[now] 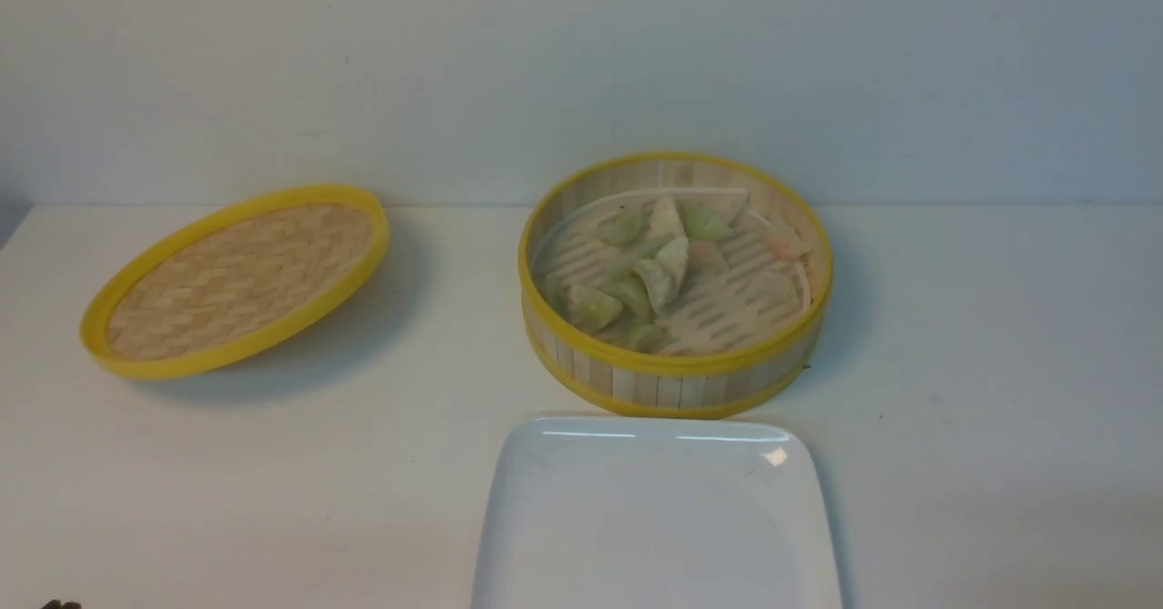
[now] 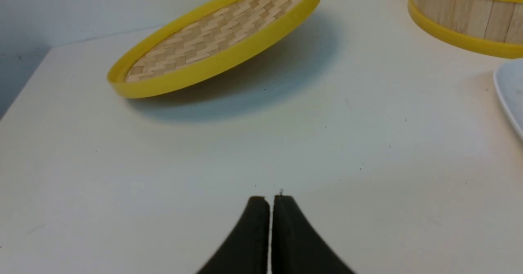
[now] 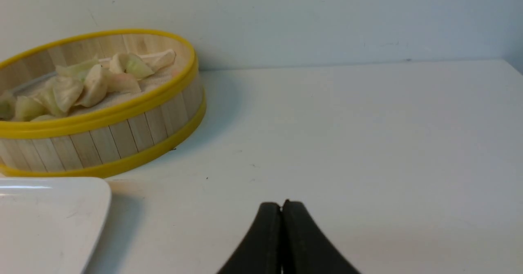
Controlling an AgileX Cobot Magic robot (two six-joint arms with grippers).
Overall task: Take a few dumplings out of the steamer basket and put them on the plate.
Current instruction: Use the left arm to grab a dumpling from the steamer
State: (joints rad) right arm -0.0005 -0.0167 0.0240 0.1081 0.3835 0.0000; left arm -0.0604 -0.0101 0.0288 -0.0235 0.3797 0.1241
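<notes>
Dumplings point(image 1: 668, 268) look soft, slick, tearable — pinch 1 gently across its plump middle; left gripper point(image 2: 270, 202) and right gripper point(image 3: 281, 206) sit pressed together, empty

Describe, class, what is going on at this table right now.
Nothing is being handled yet. The left gripper and right gripper are both shut and empty. The dumplings all sit in the open steamer basket, its woven lid set aside to the left. The white plate in front of the basket holds nothing.
</notes>
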